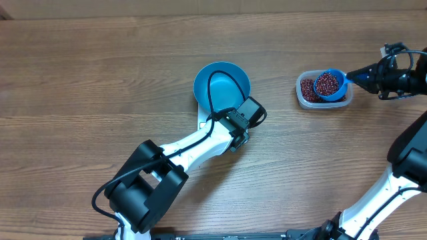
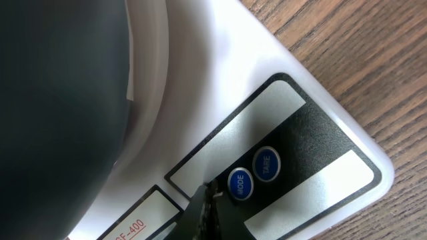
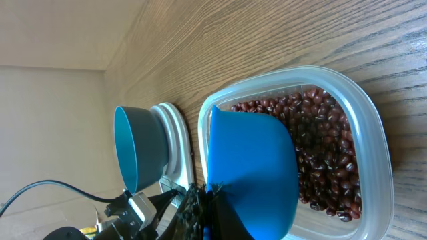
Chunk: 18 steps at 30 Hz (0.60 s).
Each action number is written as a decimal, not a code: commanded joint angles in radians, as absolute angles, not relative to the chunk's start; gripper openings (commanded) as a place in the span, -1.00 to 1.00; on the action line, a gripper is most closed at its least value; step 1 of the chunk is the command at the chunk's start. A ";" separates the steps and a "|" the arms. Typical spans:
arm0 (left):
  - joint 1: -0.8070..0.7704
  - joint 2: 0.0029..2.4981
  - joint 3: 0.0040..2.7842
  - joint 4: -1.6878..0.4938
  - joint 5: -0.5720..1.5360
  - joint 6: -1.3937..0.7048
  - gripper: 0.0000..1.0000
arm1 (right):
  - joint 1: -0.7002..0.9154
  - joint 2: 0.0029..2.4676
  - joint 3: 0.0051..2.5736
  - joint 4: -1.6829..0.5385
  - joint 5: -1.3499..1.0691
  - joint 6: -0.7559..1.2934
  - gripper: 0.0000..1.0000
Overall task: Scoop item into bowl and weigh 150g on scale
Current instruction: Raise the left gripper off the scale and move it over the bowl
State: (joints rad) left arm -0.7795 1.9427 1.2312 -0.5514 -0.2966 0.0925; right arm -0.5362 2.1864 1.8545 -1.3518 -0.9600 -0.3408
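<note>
Beans (image 1: 327, 83): heaped in scoop (image 3: 253, 167), over tub (image 3: 293, 72).
Right gripper (image 3: 205, 203): clamped on scoop.
Left gripper (image 2: 207, 200): fingers together, at scale (image 2: 220, 80) buttons (image 2: 266, 163), probably taring bowl (image 1: 217, 77).

Open tabletop (image 1: 273, 133) lies between bowl (image 1: 230, 73) and tub (image 1: 300, 97); left arm (image 1: 197, 143) overhangs the scale (image 2: 220, 60); scoop (image 1: 328, 85) occupies the tub's mouth.

The left gripper (image 2: 208, 200) is closed, its arm (image 1: 193, 147) stretched forward; the right gripper (image 1: 365, 73) is closed on a scoop (image 1: 329, 85).
</note>
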 commanded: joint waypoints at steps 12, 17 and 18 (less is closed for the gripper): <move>-0.821 1.903 1.233 -0.580 -0.324 0.068 -0.84 | -0.539 2.202 1.848 -1.352 -0.981 -0.349 -0.93; -0.825 1.792 1.234 -0.580 -0.325 0.064 0.10 | -0.539 2.202 1.848 -1.351 -0.981 -0.349 -0.93; -0.824 1.773 1.234 -0.580 -0.324 0.064 0.31 | -0.539 2.202 1.848 -1.352 -0.981 -0.350 -0.93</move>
State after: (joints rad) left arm -0.8185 1.8732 1.2324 -0.5835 -0.3260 0.0799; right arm -0.5362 2.1864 1.8545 -1.3533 -0.9596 -0.3412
